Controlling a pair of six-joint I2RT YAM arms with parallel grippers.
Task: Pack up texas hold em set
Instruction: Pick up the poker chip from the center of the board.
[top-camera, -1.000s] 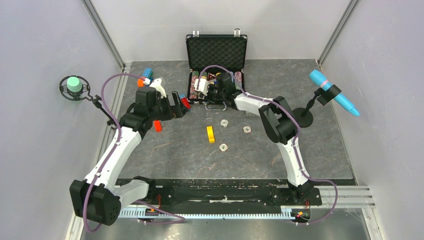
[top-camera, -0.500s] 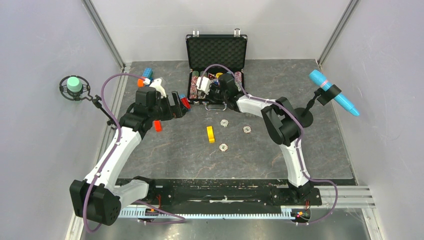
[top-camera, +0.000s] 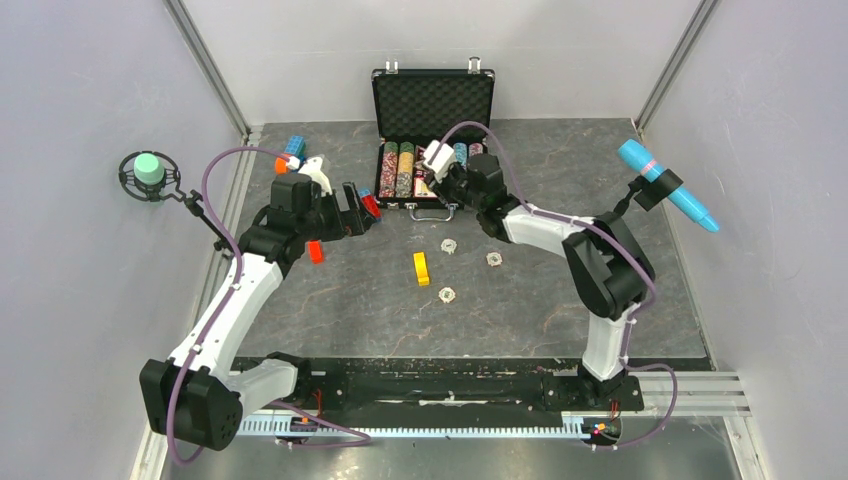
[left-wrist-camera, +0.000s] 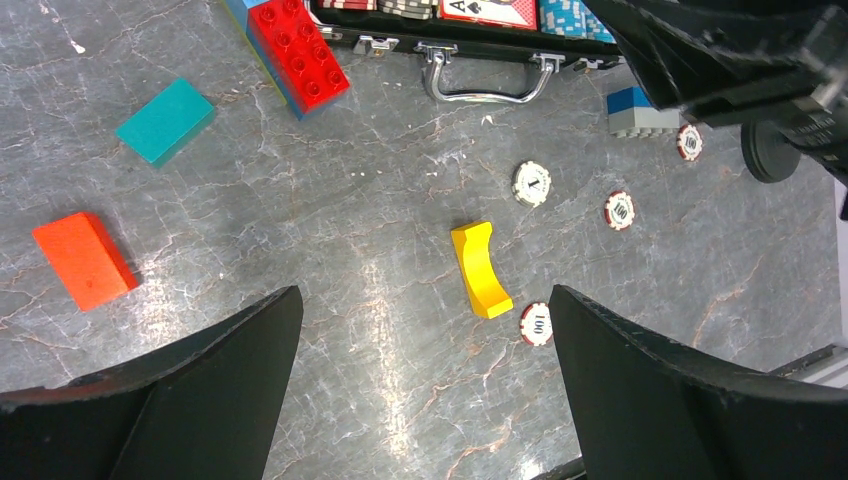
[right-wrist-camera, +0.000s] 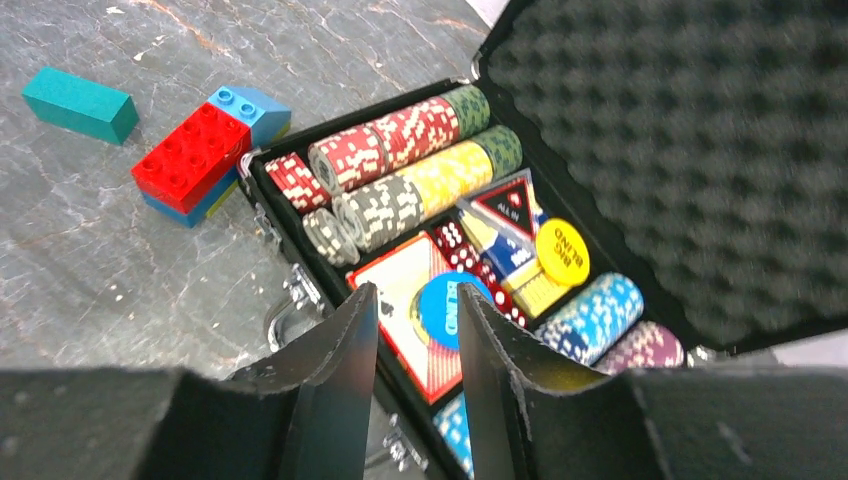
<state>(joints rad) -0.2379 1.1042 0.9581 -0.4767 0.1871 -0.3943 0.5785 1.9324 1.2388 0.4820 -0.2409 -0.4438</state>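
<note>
Left gripper (left-wrist-camera: 425, 300) gapes wide over loose chips (left-wrist-camera: 536, 323) marked "100". Farther back, the right gripper (right-wrist-camera: 417, 295), fingers slightly apart and seemingly empty, hovers at the open black briefcase (right-wrist-camera: 620, 100): coloured chip rows (right-wrist-camera: 400, 135), an "ALL IN" triangle (right-wrist-camera: 510, 205), a yellow "BIG BLIND" disc (right-wrist-camera: 562, 251).

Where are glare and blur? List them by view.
Left wrist: white glare on the grey table beside the yellow block. Right wrist: the case's foam lid and the right tool look soft. Top external: even light, faint shadows.
</note>
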